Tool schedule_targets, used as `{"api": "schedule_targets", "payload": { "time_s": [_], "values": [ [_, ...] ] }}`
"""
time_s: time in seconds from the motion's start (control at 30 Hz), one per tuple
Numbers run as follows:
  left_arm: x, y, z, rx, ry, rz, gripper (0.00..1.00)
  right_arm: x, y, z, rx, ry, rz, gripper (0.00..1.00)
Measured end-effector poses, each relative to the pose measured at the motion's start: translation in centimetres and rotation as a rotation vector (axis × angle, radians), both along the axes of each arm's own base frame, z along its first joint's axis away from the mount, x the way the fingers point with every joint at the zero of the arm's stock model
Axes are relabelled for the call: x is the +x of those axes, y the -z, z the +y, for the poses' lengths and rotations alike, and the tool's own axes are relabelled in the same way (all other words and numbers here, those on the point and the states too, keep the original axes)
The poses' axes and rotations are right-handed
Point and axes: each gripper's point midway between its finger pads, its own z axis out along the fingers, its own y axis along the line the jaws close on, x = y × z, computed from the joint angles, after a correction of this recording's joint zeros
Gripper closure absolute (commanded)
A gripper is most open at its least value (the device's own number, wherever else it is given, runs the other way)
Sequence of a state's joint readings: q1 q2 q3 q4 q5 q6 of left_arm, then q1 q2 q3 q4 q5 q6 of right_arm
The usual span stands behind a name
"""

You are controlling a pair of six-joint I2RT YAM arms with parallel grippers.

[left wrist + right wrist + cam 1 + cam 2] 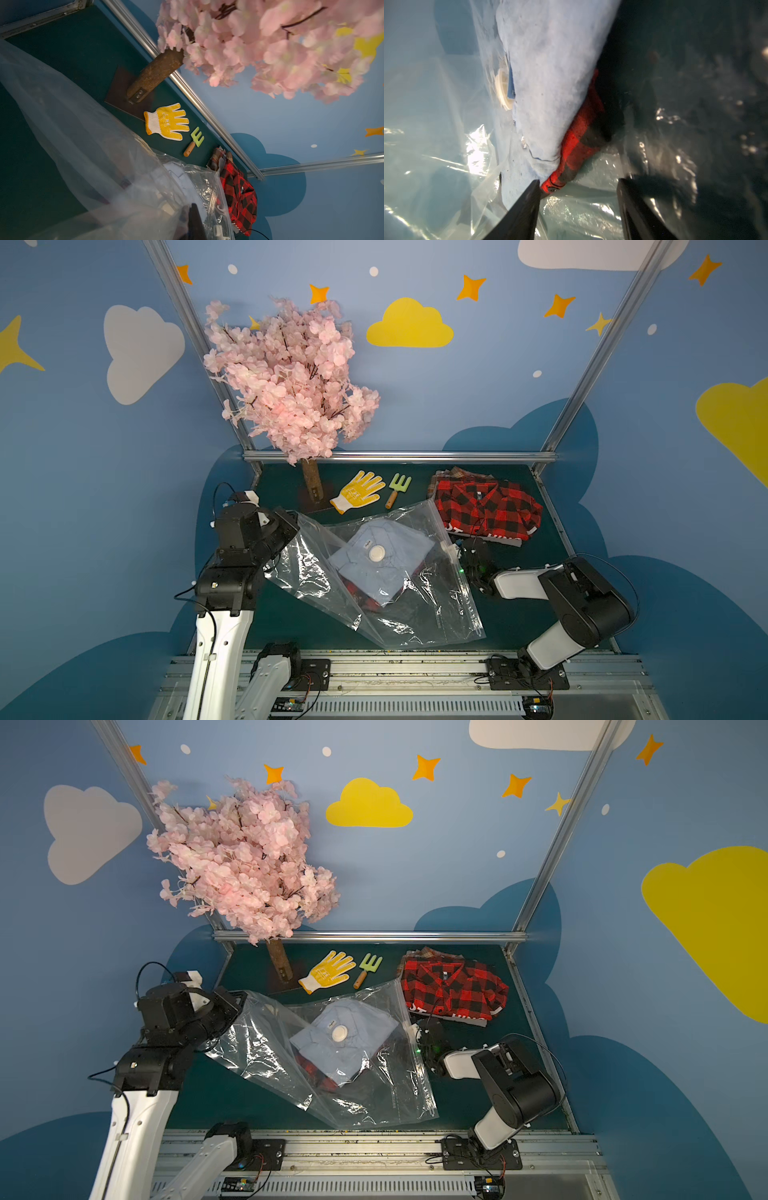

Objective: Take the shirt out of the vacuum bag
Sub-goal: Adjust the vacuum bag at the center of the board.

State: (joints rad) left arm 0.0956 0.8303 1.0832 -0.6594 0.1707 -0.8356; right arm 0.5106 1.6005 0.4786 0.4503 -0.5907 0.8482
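The vacuum bag (pixel 386 614) (pixel 345 1094) lies clear and crinkled mid-table, its white valve (pixel 377 552) (pixel 502 91) on top. Inside is a folded light blue shirt (pixel 395 572) (pixel 550 83) with a red plaid shirt (pixel 368 601) (pixel 577 145) under it. My left gripper (pixel 293 526) (pixel 190 209) is shut on the bag's left corner and holds it raised off the table. My right gripper (pixel 467 562) (pixel 578 182) is at the bag's zip-strip edge on the right, open, with plastic around it. The plaid shirt's corner lies beside one of its fingertips (pixel 534 187).
A pile of red plaid shirts (pixel 486 506) sits at the back right, just behind my right gripper. A yellow glove (pixel 357 491) and a green hand rake (pixel 397 489) lie at the back. A pink blossom tree (pixel 291 381) stands at the back left.
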Motion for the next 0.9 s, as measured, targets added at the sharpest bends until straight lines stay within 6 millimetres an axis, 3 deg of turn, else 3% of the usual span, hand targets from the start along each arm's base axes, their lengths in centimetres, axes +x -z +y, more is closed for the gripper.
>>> {"api": "schedule_targets", "payload": {
  "time_s": [0.23,0.37,0.57,0.73,0.83,0.9],
  "values": [
    [2.2,5.8,4.2,-0.067,-0.068,0.100,0.97,-0.5,0.1,-0.6,-0.043,0.018,0.004,0.40],
    [3.7,8.2,5.6,-0.069,-0.066,0.131,0.98,-1.5,0.1,-0.4,-0.072,0.012,-0.005,0.41],
    [6.7,8.9,6.3,-0.037,-0.021,0.105,0.98,-3.5,0.1,0.3,-0.100,-0.014,-0.019,0.42],
    [9.3,7.4,7.1,0.009,0.001,0.049,0.97,-4.9,0.1,1.2,-0.115,-0.040,-0.017,0.41],
    [9.6,7.1,7.4,0.036,0.009,0.019,0.97,-4.7,0.1,0.6,-0.127,-0.024,-0.012,0.39],
    [9.2,8.0,7.5,0.053,0.008,0.019,0.97,-4.1,0.1,-0.1,-0.136,-0.003,-0.006,0.39]
  ]
}}
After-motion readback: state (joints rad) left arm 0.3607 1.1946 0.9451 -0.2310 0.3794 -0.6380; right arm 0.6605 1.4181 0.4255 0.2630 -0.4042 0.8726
